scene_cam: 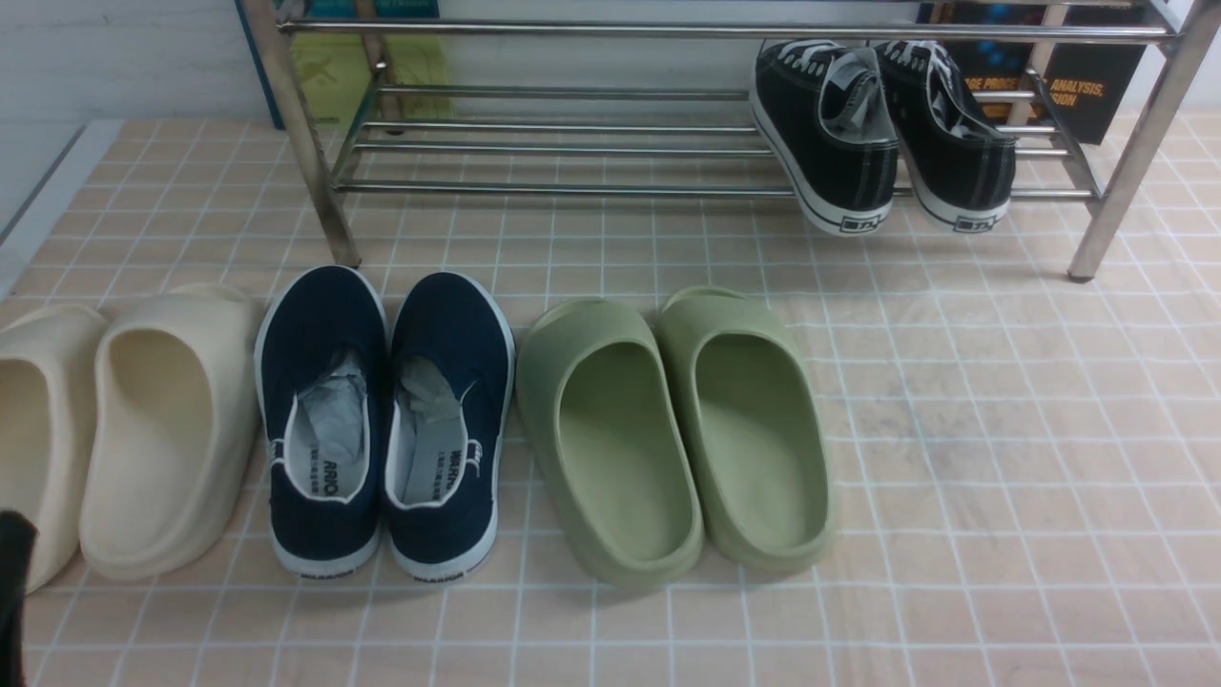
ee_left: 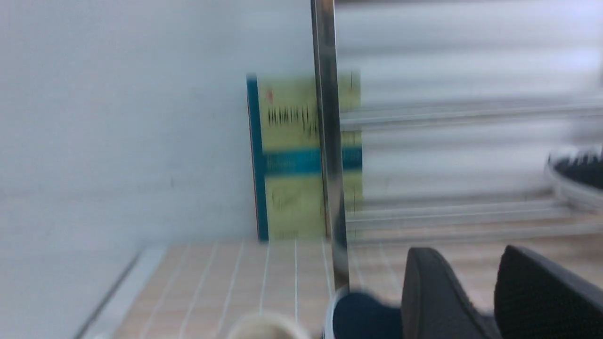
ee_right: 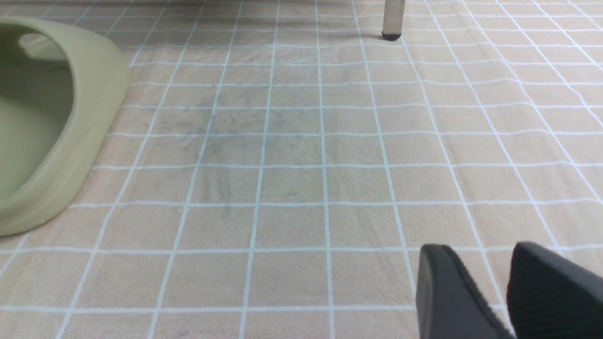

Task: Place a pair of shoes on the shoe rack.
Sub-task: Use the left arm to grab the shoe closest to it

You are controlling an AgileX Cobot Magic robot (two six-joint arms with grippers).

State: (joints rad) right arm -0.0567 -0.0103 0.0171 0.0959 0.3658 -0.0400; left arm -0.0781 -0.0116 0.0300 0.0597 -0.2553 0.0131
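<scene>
The pair of shoes, two navy slip-ons with white soles, stands side by side on the tiled mat: the left shoe (scene_cam: 324, 420) and the right shoe (scene_cam: 444, 420), heels toward me. Behind them stands the chrome shoe rack (scene_cam: 572, 188). In the blurred left wrist view my left gripper (ee_left: 464, 263) is open with nothing between its fingers. It is moving well above the mat, near a navy toe (ee_left: 362, 315) and the rack's front left leg (ee_left: 327, 141). A dark part of that arm (scene_cam: 11, 592) shows at the front view's lower left edge. My right gripper (ee_right: 476, 259) is open over bare mat.
Two black lace-up sneakers (scene_cam: 830, 134) (scene_cam: 954, 143) rest on the rack's right end. Olive-green slides (scene_cam: 610, 439) (scene_cam: 754, 420) lie right of the navy pair, and cream slides (scene_cam: 172, 429) lie left of it. Books (scene_cam: 372, 67) (scene_cam: 1078, 76) lean behind the rack. A rack foot (ee_right: 392, 19) stands ahead of my right gripper.
</scene>
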